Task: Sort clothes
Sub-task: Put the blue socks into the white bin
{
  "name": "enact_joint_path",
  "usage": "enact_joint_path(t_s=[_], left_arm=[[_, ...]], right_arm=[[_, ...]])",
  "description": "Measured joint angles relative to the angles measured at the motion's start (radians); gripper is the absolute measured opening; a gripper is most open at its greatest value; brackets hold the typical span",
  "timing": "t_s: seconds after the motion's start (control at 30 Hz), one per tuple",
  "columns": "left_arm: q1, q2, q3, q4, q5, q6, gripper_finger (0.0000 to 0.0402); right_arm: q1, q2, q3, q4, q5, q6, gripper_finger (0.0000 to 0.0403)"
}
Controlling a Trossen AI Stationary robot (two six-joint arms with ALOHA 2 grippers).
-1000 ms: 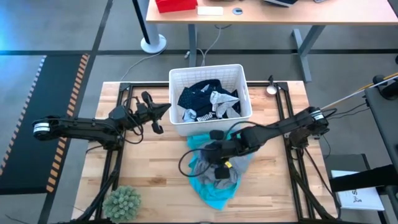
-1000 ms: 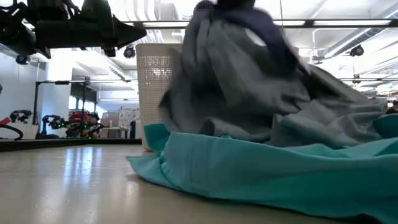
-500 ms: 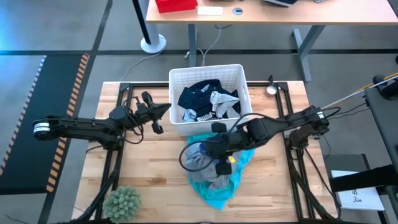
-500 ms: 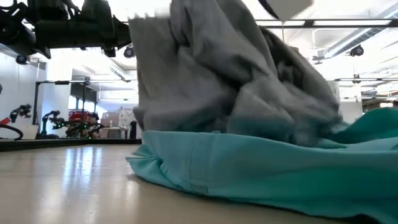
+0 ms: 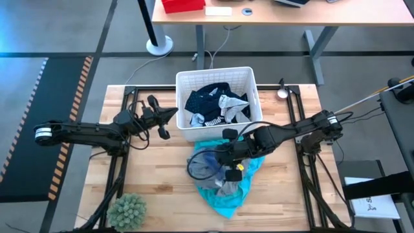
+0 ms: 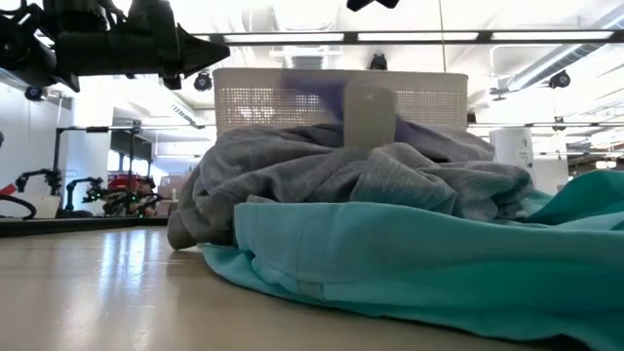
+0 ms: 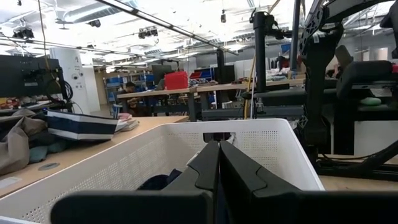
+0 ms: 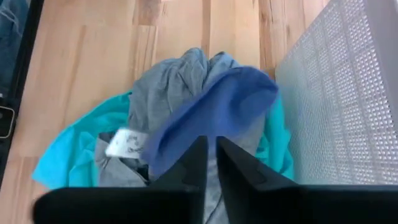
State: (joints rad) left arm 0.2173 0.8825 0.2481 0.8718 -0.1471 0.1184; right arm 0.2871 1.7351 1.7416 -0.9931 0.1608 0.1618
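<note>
1. High view, left side: the left tool point(image 5: 169, 115) hangs just left of the basket point(image 5: 218, 77), fingers pressed together and holding nothing. The left arm has not moved over the last second.
2. Centre: the grey garment point(image 5: 206, 167), hoisted high in the low view a second ago, now lies slumped on the turquoise one point(image 5: 228, 202), on the surface just near of the basket.
3. Its left edge touches the bare wood in the low view point(image 6: 185, 229).
4. Right of centre: the right tool point(image 5: 223, 160) hovers over this heap. Its fingers stand a sliver apart and appear to grip nothing, with a blue fold point(image 8: 217, 112) beneath them.
5. Judgement: the grey piece looks just released, so it is out of the basket and set down; dark clothes point(image 5: 208, 100) inside the basket are unsorted.
</note>
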Motion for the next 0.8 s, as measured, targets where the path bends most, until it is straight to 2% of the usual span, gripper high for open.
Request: enact_joint_path(t_s=[0.1, 0.33, 0.63, 0.8], left_arm=[[0.0, 0.0, 0.0, 0.0, 0.0, 0.0, 0.0], [0.0, 0.0, 0.0, -0.001, 0.0, 0.0, 0.0], [0.0, 0.0, 0.0, -0.008, 0.0, 0.0, 0.0], [0.0, 0.0, 0.0, -0.007, 0.0, 0.0, 0.0]], right_arm=[[0.0, 0.0, 0.0, 0.003, 0.018, -0.011, 0.0006], [-0.016, 0.016, -0.003, 0.008, 0.025, 0.073, 0.003], [-0.02, 0.136, -0.014, 0.061, -0.015, 0.098, 0.0136], [-0.033, 0.204, -0.018, 0.061, -0.106, 0.095, 0.0179]])
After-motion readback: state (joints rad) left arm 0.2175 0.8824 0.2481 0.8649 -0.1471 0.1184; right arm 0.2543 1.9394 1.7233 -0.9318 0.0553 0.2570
